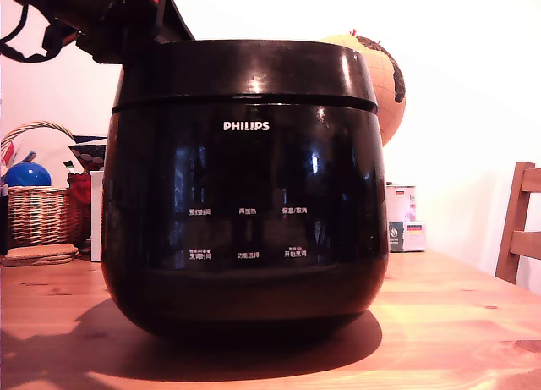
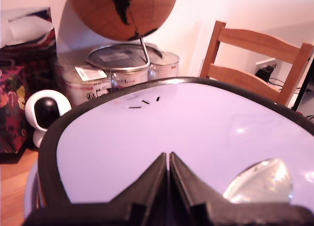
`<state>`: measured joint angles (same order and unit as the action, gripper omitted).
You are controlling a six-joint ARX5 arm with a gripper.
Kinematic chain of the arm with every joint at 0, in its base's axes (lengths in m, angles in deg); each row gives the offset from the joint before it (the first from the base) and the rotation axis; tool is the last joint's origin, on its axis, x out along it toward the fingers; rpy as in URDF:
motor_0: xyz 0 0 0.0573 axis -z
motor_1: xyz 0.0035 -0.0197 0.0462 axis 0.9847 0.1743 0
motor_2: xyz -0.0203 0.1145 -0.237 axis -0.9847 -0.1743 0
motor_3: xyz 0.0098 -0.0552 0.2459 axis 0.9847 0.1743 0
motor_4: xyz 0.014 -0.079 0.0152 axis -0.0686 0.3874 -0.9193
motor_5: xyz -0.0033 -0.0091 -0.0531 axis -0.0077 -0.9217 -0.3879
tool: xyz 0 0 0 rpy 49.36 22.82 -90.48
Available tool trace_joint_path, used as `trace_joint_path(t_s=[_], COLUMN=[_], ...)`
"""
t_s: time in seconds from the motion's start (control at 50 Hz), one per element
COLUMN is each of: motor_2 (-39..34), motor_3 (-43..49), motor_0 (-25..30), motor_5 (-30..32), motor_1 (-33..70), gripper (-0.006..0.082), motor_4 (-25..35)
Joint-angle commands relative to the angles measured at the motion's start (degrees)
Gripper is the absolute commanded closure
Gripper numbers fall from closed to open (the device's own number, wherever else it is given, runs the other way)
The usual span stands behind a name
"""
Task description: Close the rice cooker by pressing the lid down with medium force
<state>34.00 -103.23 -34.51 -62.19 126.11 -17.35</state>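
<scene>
The rice cooker (image 1: pixel 245 212), glossy black with a white PHILIPS logo, fills the middle of the exterior view on a wooden table (image 1: pixel 456 322). The lid (image 1: pixel 245 73) sits flat on the body, with only a thin seam between them. My arm (image 1: pixel 110 18) comes in over the lid from the exterior view's upper left. In the wrist view the gripper (image 2: pixel 168 155) is shut, its two black fingers pressed together with nothing between them. Its tips are at or just above the lid's shiny top (image 2: pixel 196 123). A silver release button (image 2: pixel 260 179) lies beside the fingers.
A tan globe (image 1: pixel 385 77) (image 2: pixel 120 10) stands behind the cooker. A wicker basket (image 1: pixel 38 208) and cork coasters (image 1: pixel 40 255) lie at the exterior view's left, a wooden chair (image 1: pixel 520 229) at its right. Metal tins (image 2: pixel 117 64) and a white camera (image 2: pixel 46 111) stand behind.
</scene>
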Motion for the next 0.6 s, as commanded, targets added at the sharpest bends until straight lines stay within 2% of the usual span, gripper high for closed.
trace_joint_path(t_s=[0.0, 0.22, 0.58], motor_2=[-5.09, -5.09, -5.09], motor_3=[3.30, 1.73, -1.95], motor_0=[1.49, 4.04, 5.14], motor_5=[-0.24, 0.79, 0.79], motor_1=[2.64, 4.39, 13.14], gripper=[0.0788, 0.0788, 0.0788], motor_4=[0.52, 0.50, 0.26])
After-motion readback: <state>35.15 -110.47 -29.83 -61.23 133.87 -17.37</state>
